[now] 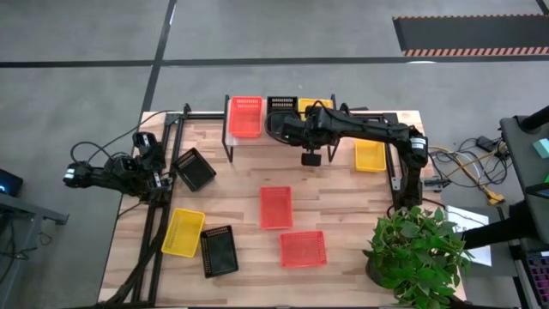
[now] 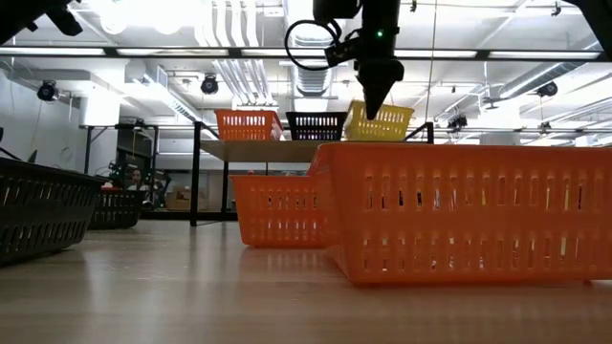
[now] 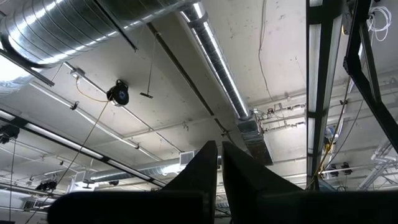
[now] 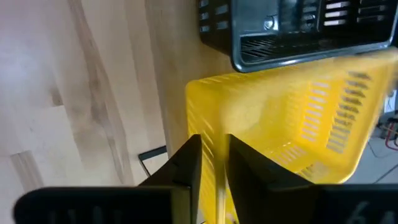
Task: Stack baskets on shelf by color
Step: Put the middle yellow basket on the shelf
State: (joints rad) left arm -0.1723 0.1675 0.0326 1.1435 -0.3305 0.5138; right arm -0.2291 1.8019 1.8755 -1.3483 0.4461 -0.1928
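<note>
Baskets sit three across on the shelf (image 1: 249, 137) at the table's (image 1: 343, 215) far edge: a red one (image 1: 245, 115), a black one (image 1: 281, 107) in the middle and a yellow one (image 1: 314, 106), which in my low view looks tilted. My right gripper (image 4: 213, 163) is over that yellow basket, and through its wrist camera I see the fingers a narrow gap apart astride the basket's rim; I cannot tell whether they pinch it. Elsewhere on the table I count two red baskets (image 1: 275, 207) near the middle, one more yellow (image 1: 370, 155) by the right arm's base, another yellow (image 1: 183, 232) beside a black (image 1: 218, 251) at the near left, and a black (image 1: 195, 168) by the left arm. My left gripper (image 3: 218, 163) waits above the table's left margin, fingers clenched and pointing at the ceiling. A potted plant (image 1: 420, 249) stands at the near right corner.
</note>
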